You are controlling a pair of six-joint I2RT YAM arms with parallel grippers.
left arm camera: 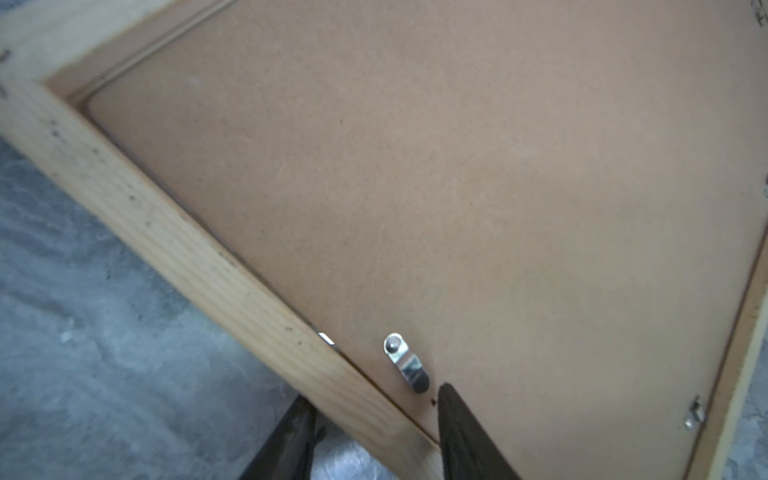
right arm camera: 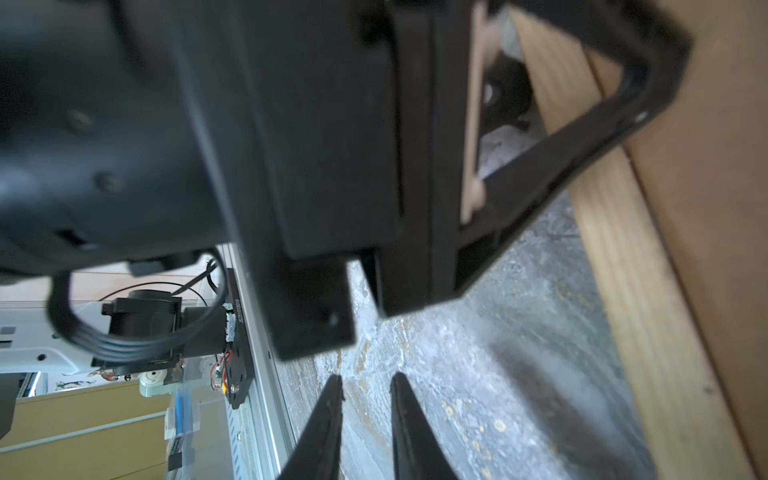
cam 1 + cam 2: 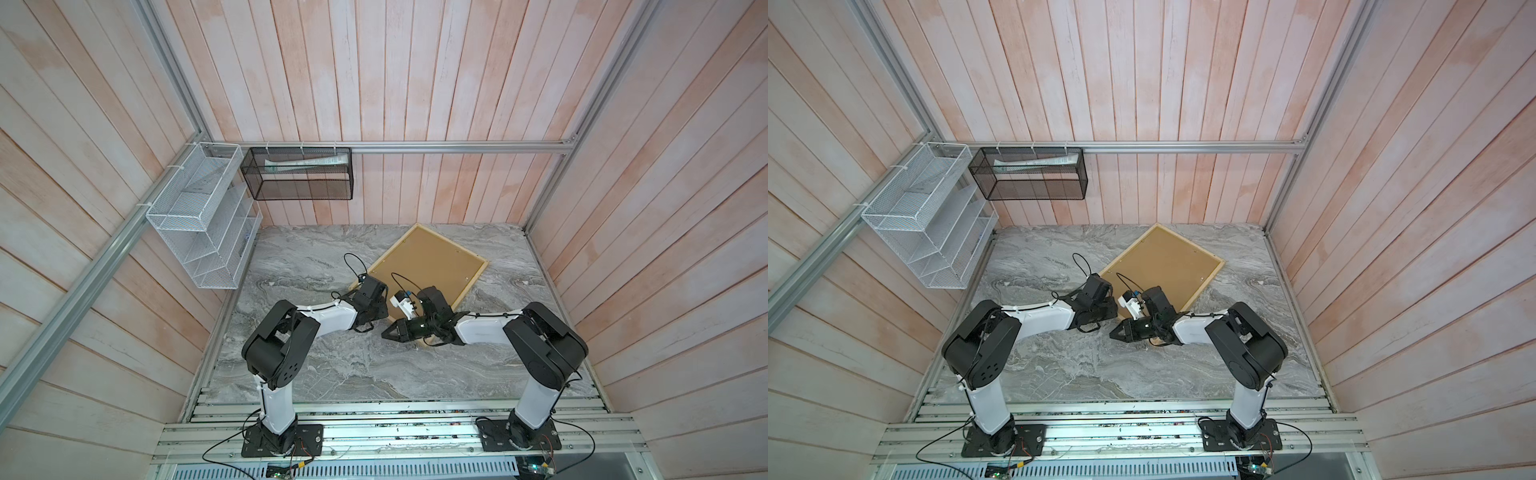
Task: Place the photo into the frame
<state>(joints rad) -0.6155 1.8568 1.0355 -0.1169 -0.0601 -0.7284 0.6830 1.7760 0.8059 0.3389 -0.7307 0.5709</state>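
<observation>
The frame [image 3: 452,243] [image 3: 1190,243] of pale wood lies face down and askew on the marble table, with the brown backing panel [image 3: 432,266] [image 1: 457,187] filling it. My left gripper [image 3: 380,309] [image 3: 1108,309] [image 1: 376,392] is at its near left corner, part open around the frame's rail [image 1: 232,282]. One finger is below the rail and the other rests on the backing, beside a metal clip [image 1: 405,361]. My right gripper [image 3: 386,332] [image 3: 1113,332] [image 2: 368,376] hovers over bare marble next to the frame's near edge [image 2: 623,291]. It is open a little and empty. The photo is hidden.
A white wire rack [image 3: 199,216] and a black mesh basket [image 3: 297,174] hang on the back left walls. Wooden walls close in three sides. Bare marble [image 3: 332,374] stretches in front of both arms to the aluminium rails [image 3: 374,409].
</observation>
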